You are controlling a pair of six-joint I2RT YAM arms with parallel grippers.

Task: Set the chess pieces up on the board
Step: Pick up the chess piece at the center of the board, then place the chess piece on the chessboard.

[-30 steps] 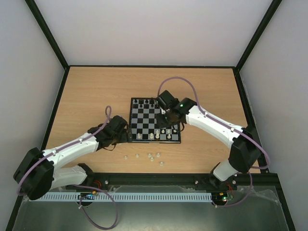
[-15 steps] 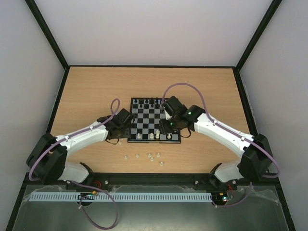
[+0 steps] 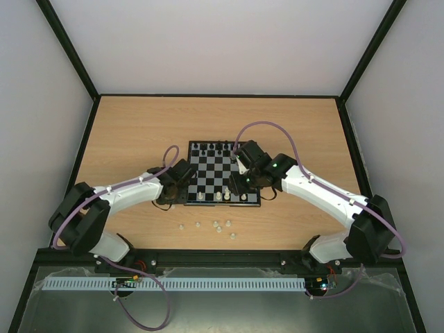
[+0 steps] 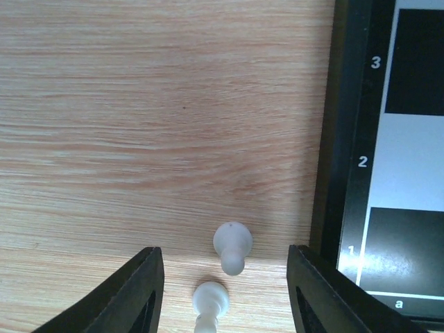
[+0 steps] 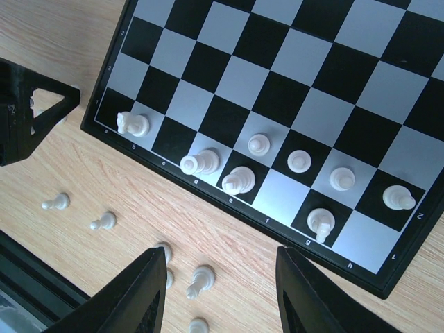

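On the desk [image 3: 125,139], from above, your board [image 3: 211,173] sits with loose white pieces [image 3: 216,225] by its near edge. Off its near left corner your left pincer [image 4: 223,260] straddles two white pawns [image 4: 232,244], apart, gripping neither, probably to collect one. Your right pincer [image 5: 218,260] hangs apart and empty over the near ranks.

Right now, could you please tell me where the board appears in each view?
Top external: the board sits mid-picture.
Left wrist: along the right edge.
Right wrist: fills the upper right.
Shared landmark: its a1 corner, near-left seen from above.
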